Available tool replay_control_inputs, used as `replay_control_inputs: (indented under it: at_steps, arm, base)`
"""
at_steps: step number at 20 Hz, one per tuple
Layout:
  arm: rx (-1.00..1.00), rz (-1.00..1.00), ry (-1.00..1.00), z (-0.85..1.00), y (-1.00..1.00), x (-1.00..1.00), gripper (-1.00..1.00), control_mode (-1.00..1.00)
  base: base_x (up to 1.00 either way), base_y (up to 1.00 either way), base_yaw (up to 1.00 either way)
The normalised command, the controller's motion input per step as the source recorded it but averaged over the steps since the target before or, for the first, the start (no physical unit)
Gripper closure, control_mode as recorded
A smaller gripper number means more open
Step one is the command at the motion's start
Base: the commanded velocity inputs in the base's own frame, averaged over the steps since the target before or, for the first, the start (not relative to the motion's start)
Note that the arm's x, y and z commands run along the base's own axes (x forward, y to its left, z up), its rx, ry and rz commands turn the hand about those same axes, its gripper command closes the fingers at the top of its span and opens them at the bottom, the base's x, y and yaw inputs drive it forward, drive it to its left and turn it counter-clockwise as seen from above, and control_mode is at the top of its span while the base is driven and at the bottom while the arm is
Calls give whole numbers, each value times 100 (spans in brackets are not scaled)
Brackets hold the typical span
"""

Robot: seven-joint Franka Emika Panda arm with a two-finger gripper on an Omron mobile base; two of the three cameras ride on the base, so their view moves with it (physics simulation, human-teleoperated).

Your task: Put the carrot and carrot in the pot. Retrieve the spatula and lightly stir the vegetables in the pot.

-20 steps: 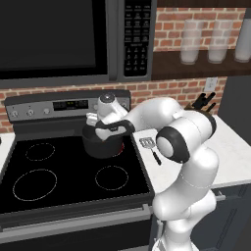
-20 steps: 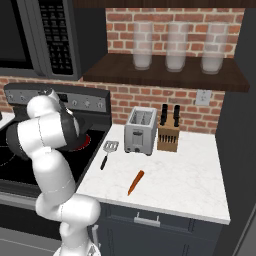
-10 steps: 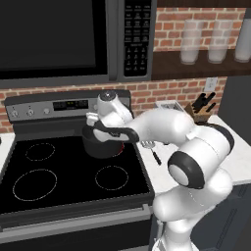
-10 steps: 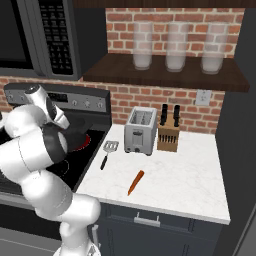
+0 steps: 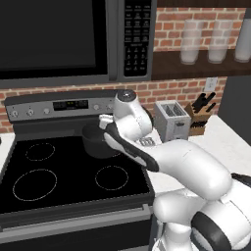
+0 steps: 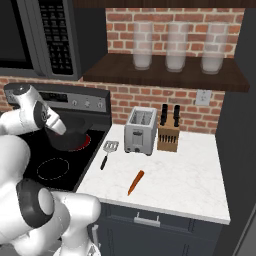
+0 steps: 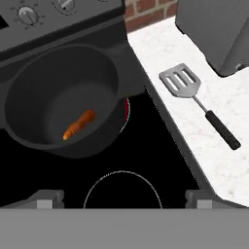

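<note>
Since a second ago the arm has swung up and back toward the base, the hand lifting off the pot and the elbow dropping low in front of the base. Nothing on the counter has shifted.

Gripper: jaws stand wide, nothing between them; only the two finger tips show at the bottom of the hand view, well apart.

Pot sits on the rear right burner of the stove, near the control panel. One carrot piece lies on its floor.

Second carrot lies on the counter, toward the front edge, ahead of the toaster. Long axis runs from front-left to back-right in the right base view, slightly tilted off the counter's depth.

Spatula lies near the counter's left edge, just beside the stove, head toward the wall, handle toward the front.

Key relation: the counter carrot lies well to the hand's right and nearer the front edge than the pot. Judgement: next move is a long sweep rightward and forward, past the spatula, with the wrist turned so the jaws cross the carrot's long axis.
</note>
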Motion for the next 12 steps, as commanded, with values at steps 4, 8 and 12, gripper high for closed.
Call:
replay_control_inputs:
  at_steps: [4,8,12]
  arm:
    - [0,3,9,42,-81,-76,-100,-100]
    - [0,7,17,22,-95,-58,-100,-100]
    - [-2,7,11,0,-100,-46,-100,-100]
  base:
    - [0,0,0]
    - [0,0,0]
    - [0,0,0]
